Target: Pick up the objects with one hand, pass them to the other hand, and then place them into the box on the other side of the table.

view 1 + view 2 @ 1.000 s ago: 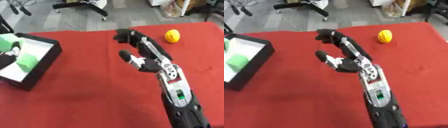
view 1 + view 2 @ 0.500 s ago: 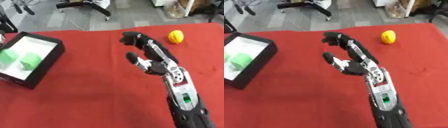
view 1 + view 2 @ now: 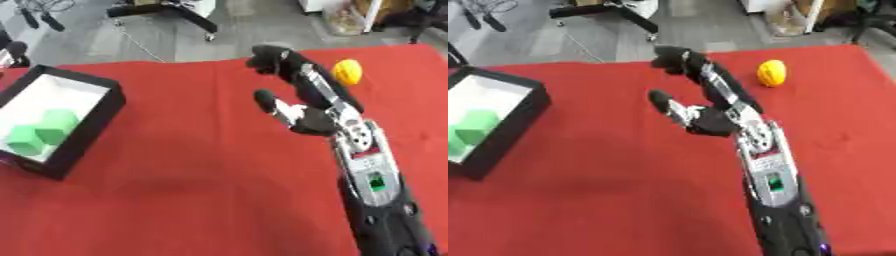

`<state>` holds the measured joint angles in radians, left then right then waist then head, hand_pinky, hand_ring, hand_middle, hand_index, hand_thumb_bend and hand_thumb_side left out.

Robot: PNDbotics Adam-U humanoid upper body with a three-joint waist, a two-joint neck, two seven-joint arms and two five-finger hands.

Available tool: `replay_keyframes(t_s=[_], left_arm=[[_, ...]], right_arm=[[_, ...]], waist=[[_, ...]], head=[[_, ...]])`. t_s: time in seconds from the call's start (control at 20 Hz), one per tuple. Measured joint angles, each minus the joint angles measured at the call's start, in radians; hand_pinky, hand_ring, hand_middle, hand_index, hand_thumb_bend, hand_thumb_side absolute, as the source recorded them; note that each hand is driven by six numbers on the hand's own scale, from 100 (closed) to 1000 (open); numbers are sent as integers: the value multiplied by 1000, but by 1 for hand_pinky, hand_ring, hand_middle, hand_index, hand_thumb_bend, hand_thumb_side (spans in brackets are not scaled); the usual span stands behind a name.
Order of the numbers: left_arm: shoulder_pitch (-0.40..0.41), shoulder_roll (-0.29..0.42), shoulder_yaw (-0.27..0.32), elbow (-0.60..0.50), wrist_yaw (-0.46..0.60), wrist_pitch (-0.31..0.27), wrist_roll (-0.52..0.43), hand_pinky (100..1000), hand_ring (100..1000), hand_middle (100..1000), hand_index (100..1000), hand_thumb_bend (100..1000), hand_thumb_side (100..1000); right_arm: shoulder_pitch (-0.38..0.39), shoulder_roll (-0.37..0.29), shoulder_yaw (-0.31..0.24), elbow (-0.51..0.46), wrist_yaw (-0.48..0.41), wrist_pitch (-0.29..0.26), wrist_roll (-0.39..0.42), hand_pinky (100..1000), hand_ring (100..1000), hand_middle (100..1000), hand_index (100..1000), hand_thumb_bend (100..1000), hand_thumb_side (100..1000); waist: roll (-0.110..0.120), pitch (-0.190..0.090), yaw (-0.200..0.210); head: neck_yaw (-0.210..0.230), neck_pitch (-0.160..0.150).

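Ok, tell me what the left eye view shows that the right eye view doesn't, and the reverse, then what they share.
Only the left eye view shows both green blocks in full; the right eye view cuts one of them off at its left edge. The right eye view shows more bare red cloth well to the right of the yellow object. Both show the right hand open above the cloth, holding nothing, the yellow object lying apart from it on the far right. The left hand shows in part, only at the left edge of the left eye view.
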<state>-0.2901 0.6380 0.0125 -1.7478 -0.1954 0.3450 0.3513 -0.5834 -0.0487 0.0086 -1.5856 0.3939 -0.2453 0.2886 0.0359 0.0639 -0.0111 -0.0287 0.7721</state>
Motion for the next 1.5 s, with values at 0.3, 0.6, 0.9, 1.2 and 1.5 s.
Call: replay_keyframes(t_s=[0.3, 0.6, 0.9, 1.2, 1.5], left_arm=[[57, -150, -24, -213, 112, -180, -27, 791, 828, 856, 901, 592, 694], [57, -201, -42, -233, 140, -244, -62, 775, 795, 827, 861, 568, 702], [65, -314, -105, -233, 191, -311, -128, 772, 787, 818, 832, 550, 718], [90, -413, -131, -233, 141, -316, -191, 771, 786, 817, 823, 540, 724], [97, -431, -140, -233, 106, -306, -204, 771, 786, 817, 817, 535, 731]], right_arm=[[-181, -116, -112, 372, 246, 58, -201, 857, 895, 882, 917, 360, 536], [-206, -131, -143, 543, 336, 49, -300, 867, 923, 931, 923, 359, 535], [-249, -122, -248, 668, 411, 109, -332, 876, 932, 935, 921, 348, 508], [-294, -133, -317, 815, 500, 199, -409, 881, 935, 939, 920, 344, 489], [-325, -169, -362, 928, 596, 295, -505, 879, 934, 937, 916, 334, 467]], waist=[[0, 0, 28], [0, 0, 33], [0, 1, 64], [0, 1, 73], [0, 1, 74]], head=[[-38, 0], [-63, 0], [-138, 0], [-200, 0], [-221, 0]])
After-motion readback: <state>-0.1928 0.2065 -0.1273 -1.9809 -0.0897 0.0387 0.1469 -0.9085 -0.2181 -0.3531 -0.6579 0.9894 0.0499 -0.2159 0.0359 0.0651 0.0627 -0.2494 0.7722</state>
